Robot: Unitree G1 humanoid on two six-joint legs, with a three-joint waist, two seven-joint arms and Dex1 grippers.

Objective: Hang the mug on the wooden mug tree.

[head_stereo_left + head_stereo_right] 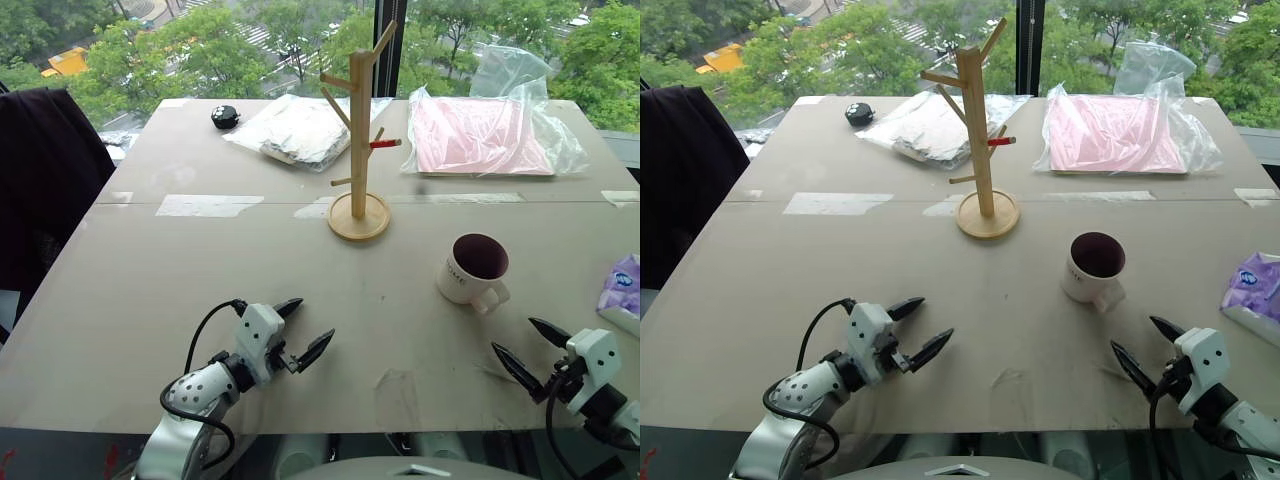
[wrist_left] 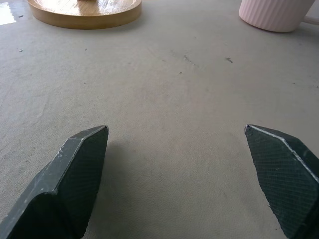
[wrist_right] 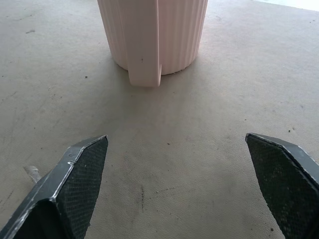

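Observation:
The mug, white with a dark maroon inside, stands upright on the table right of centre, its handle turned toward my right gripper. The wooden mug tree rises on its round disc base behind it, near the table's middle, with one red-tipped peg. My right gripper is open near the front right edge, a short way in front of the mug and apart from it. Open and empty, my left gripper hovers near the front edge left of centre.
At the back lie a clear bag with grey-white contents, a clear bag over a pink sheet and a small black object. A purple-and-white packet sits at the right edge. A dark garment hangs beside the table's left side.

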